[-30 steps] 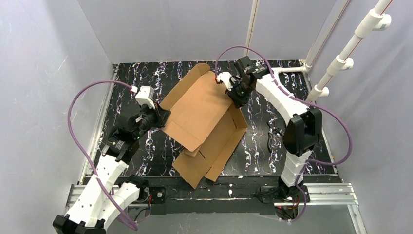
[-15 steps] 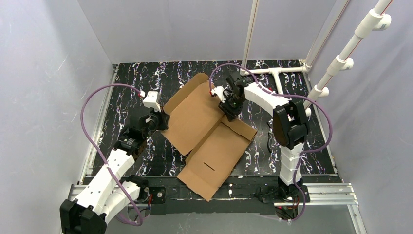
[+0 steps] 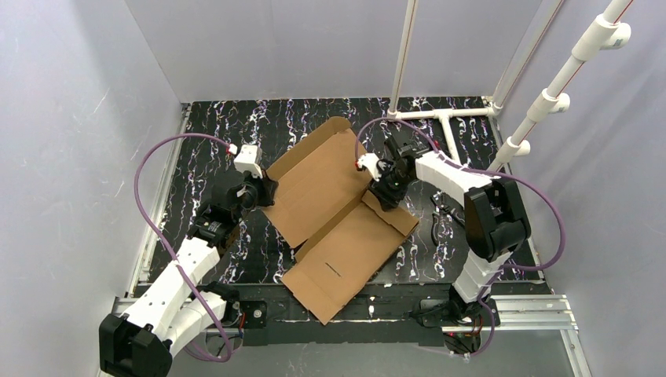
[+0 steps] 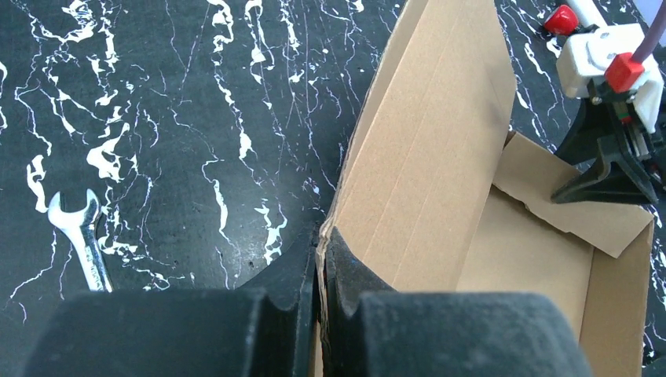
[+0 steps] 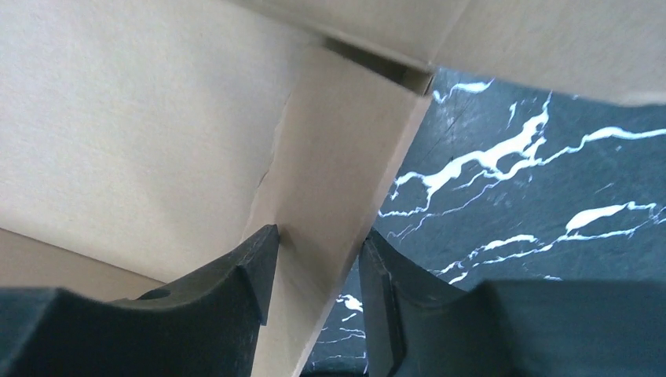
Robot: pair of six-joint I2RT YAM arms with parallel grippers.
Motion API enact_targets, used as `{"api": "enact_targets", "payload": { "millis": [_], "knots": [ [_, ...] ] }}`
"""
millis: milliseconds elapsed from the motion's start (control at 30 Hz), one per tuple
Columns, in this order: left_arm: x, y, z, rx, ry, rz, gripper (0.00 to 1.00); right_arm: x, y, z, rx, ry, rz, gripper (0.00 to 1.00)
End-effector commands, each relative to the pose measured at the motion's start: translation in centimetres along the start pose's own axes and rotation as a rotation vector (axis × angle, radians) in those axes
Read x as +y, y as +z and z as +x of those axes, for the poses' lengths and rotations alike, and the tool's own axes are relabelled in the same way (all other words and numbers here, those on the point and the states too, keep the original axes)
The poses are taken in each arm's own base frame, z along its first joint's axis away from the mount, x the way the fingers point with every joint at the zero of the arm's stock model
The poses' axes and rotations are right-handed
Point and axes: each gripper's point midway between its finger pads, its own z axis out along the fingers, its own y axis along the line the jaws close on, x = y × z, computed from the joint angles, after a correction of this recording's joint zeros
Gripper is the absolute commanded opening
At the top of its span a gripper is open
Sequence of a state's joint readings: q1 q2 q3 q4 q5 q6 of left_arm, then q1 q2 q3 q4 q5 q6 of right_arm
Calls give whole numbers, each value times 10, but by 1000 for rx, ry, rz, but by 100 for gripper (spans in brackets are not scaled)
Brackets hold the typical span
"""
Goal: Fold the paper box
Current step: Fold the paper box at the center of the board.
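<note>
On the black, white-veined counter (image 3: 220, 133) a small open-ended wrench (image 4: 78, 236) lies at the lower left of the left wrist view, apart from the cardboard. In the overhead view a small dark object (image 3: 440, 214), too small to name, sits just right of the sheet. A white pipe frame (image 3: 448, 116) runs along the upper right of the frame, and a purple cable (image 3: 157, 157) loops over the left arm. None of these touches the cardboard. The paper box (image 3: 330, 204) lies open at the centre of the overhead view, slanting from upper right to lower left. One broad panel is tilted up toward the upper part of the frame, and a flatter panel with a thin slot (image 3: 334, 269) reaches the lower edge of the counter; its inner faces show plain brown board and creases. The left end effector (image 3: 263, 191) sits at the box's left edge with its fingers pressed together on the rim of the raised wall – the wrist view shows the cardboard edge pinched right between the tips (image 4: 320, 243). The right end effector (image 3: 385, 192) is at the box's right side, where the two panels meet. Its fingers are spread, and a narrow flap of the box runs up between them (image 5: 318, 239) – the left fingertip (image 5: 263, 243) is at the flap's free edge, the right one just beside its crease.
</note>
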State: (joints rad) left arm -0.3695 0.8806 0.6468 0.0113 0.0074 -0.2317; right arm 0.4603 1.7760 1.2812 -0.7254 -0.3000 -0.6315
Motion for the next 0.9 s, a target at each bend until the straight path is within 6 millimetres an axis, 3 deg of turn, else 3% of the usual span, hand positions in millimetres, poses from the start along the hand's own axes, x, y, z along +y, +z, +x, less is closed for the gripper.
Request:
{"api": "enact_targets", "payload": {
  "millis": [0,67,100,133,167,200,433,600,733,867],
  "knots": [
    [2,-2,-22,-77,8,-14,0,-2,1,17,19,-21,69,47],
    [-1,-3,-25,-84,4,-1,0,-1,6,22,18,-15,74,43],
    [-3,-4,-27,-93,4,8,0,-2,7,23,8,-11,85,36],
    [-9,-5,-29,-97,7,41,0,-3,8,22,-6,-6,102,26],
    [-14,-7,-31,-107,14,68,0,-7,8,18,-29,3,128,9],
    [-19,-7,-33,-115,26,101,0,-14,8,11,-64,9,162,1],
    [-54,-18,-61,-188,47,280,0,-57,0,-29,-196,26,388,1],
    [-67,-21,-70,-186,25,344,0,-72,12,-25,-134,-1,525,1],
    [-75,-21,-70,-174,-4,382,0,-70,17,-19,-132,-4,575,1],
    [-65,-17,-66,-176,-1,329,0,-57,25,-18,-139,14,469,26]
  ]
}}
